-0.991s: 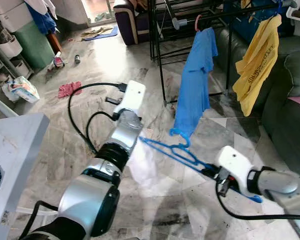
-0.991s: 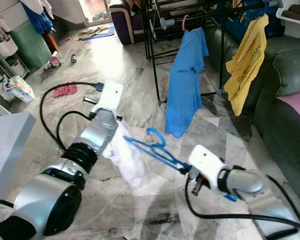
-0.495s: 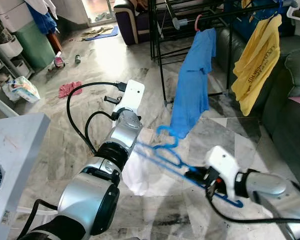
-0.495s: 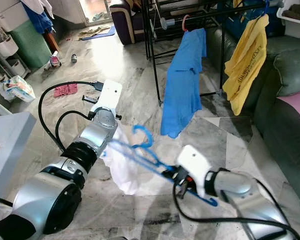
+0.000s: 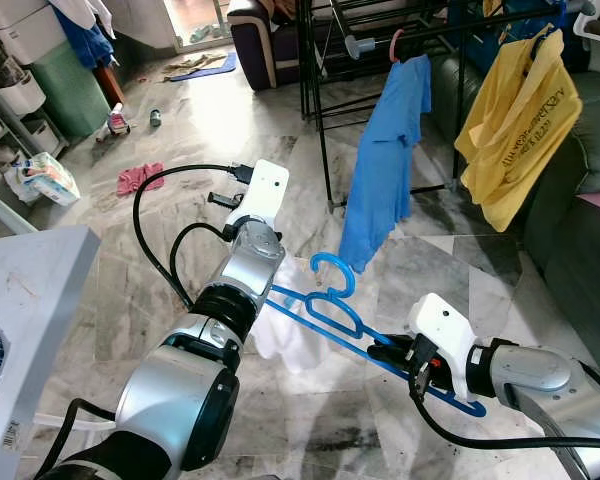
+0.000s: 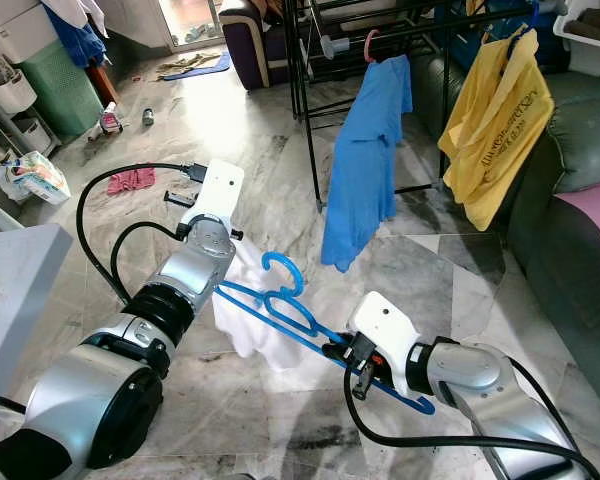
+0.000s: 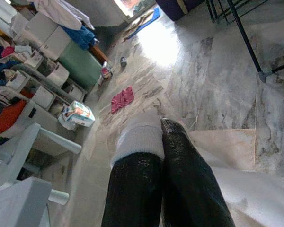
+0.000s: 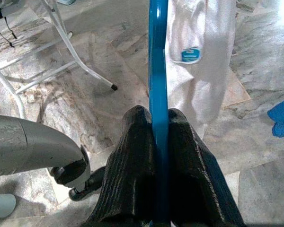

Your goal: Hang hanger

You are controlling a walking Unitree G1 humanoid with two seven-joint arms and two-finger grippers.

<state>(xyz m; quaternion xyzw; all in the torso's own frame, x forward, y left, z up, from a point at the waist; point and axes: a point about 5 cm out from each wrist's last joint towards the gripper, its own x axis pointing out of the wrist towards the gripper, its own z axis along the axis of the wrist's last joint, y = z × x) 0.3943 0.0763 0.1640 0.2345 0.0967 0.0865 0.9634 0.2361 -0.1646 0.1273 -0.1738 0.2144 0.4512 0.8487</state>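
A blue plastic hanger lies slanted above the floor between my two arms, hook upward. My right gripper is shut on its sloping shoulder, seen close up as the blue bar pinched between the black fingers. My left gripper is shut on a white garment that droops from the hanger's far end toward the floor. The black drying rack stands beyond, with a blue shirt and a yellow shirt hanging on it.
A dark green sofa runs along the right. A white table is at the near left. A red cloth, a bottle and a tissue pack lie on the marble floor. Shelves with bins stand at far left.
My right gripper has drawn the hanger to the left and nearer to me, so its hook stands higher. The white garment swung with it. The yellow shirt on the rack has swung wider.
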